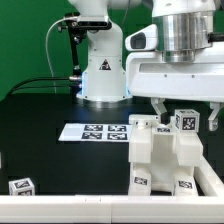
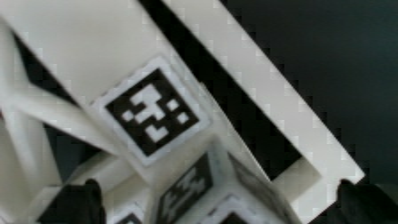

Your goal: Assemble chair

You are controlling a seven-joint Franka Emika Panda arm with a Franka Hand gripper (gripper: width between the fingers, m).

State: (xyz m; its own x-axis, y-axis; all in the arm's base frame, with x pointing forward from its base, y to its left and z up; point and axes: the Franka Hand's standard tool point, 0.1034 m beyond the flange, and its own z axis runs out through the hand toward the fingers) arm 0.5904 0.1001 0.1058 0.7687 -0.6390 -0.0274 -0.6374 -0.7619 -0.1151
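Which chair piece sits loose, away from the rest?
The small tagged block at the exterior view's lower left, alone on the black table. The others form one blocky body on that view's right.

This was a robotics lab. A large white robot arm (image 1: 103,75) stood on a black worktop (image 1: 40,125) before a plain green backdrop (image 1: 25,40), with dark cables (image 1: 40,85) trailing beside its base. The marker board (image 1: 70,131) lay flat on the worktop, printed with black-and-white square tags (image 1: 95,130), and the chunky white chair pieces (image 1: 160,150) carried tags of the same kind, one of them filling much of the wrist view.
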